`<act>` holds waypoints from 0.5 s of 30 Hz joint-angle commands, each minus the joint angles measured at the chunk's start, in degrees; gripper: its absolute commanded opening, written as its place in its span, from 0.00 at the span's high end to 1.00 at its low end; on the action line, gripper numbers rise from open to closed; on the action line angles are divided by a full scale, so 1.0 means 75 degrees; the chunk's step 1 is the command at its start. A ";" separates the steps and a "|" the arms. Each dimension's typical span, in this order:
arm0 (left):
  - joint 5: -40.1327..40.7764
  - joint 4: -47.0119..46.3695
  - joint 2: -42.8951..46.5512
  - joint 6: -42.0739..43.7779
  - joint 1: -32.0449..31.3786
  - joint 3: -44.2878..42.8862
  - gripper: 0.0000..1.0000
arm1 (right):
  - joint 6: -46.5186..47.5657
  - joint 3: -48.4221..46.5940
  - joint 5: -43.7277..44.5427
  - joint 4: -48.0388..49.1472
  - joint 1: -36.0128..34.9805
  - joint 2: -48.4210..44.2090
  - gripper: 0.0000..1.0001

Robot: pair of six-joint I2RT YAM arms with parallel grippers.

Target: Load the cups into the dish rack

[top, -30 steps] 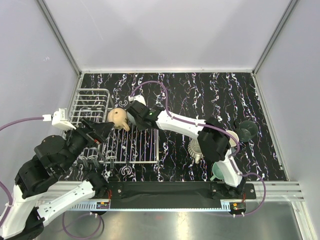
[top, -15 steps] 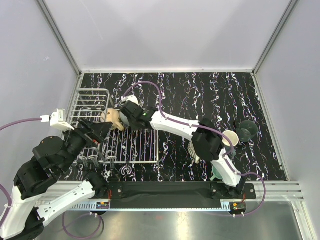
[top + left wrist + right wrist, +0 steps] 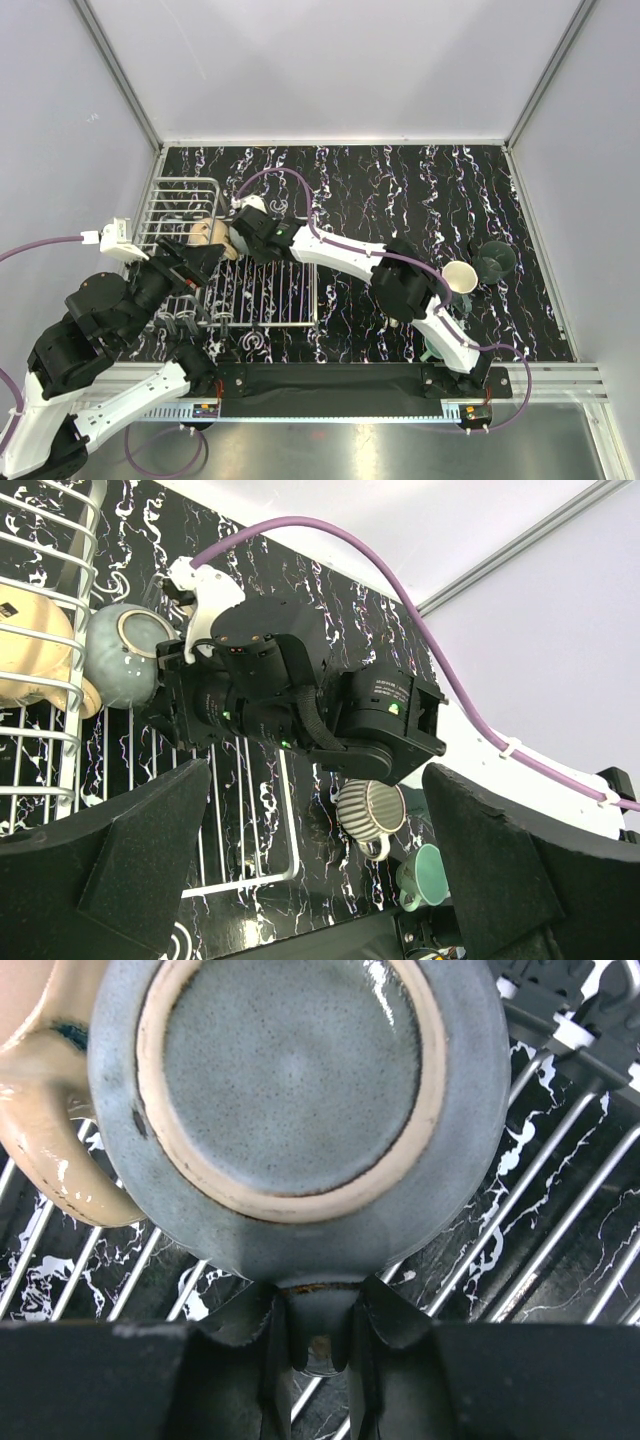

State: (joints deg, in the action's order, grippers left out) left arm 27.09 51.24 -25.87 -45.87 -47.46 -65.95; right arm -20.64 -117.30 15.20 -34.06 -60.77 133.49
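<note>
My right gripper (image 3: 320, 1330) is shut on the handle of a grey-teal cup (image 3: 290, 1080), whose base faces the wrist camera, above the white wire dish rack (image 3: 560, 1220). A peach-tan cup (image 3: 50, 1160) touches its left side. From above, the right gripper (image 3: 240, 235) is at the rack (image 3: 265, 320), where the flat grid meets the raised basket, with the peach-tan cup (image 3: 205, 235) just left of it. In the left wrist view the peach-tan cup (image 3: 30, 650) sits behind basket wires, next to the grey-teal cup (image 3: 125, 665). My left gripper (image 3: 320, 880) is open and empty over the rack's near left.
A ribbed grey-beige cup (image 3: 370, 810) and a mint green cup (image 3: 425, 875) lie right of the rack near the front edge. A pale-inside cup (image 3: 460, 277) and a dark teal one (image 3: 495, 262) stand at the right. The right arm spans the middle of the table.
My right gripper has moved left across the rack toward the basket with the grey-teal cup. The peach-tan cup has shifted left with it. The left arm has barely moved.
</note>
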 commanded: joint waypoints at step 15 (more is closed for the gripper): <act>0.0068 -0.0129 -0.0020 -0.0119 -0.0023 -0.0018 0.06 | 0.0151 -0.0346 0.0270 0.0557 -0.0170 -0.0313 0.39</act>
State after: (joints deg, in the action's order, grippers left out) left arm 27.05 51.40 -25.87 -46.41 -47.46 -65.95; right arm -19.35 -118.50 15.64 -32.16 -61.25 134.02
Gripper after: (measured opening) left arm 0.941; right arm 0.593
